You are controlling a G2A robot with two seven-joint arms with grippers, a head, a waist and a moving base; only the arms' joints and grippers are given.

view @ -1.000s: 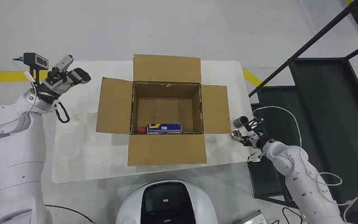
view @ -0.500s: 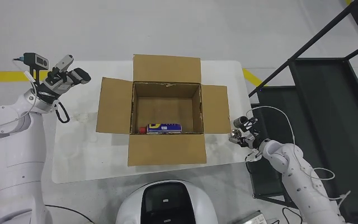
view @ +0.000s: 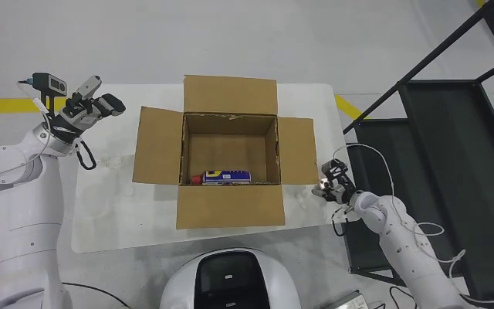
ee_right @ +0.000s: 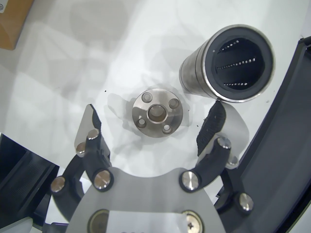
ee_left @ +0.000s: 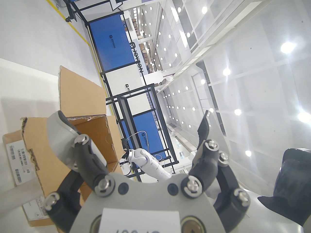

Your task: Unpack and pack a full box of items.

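An open cardboard box (view: 231,148) sits mid-table with all flaps spread; a blue-and-yellow spray can lies against its near wall inside. My right gripper (ee_right: 155,118) is open at the table's right edge, its fingers either side of a round steel flange (ee_right: 157,115) with several holes that lies on the table, not gripped. A steel cylindrical bearing (ee_right: 227,64) lies just beyond one fingertip (ee_right: 213,120). In the top view the right gripper (view: 330,185) hovers beside the box's right flap. My left gripper (view: 99,102) is open, held up past the box's left side, with nothing between its fingers (ee_left: 60,127).
The white table (view: 108,208) has bare room left of and in front of the box. A dark metal rack (view: 432,154) stands close against the table's right edge, next to the right arm. The box's labelled flap (ee_left: 21,156) is close under the left gripper.
My right gripper has shifted left and slightly toward the table's front, closing in over the steel parts. The left arm has not moved.
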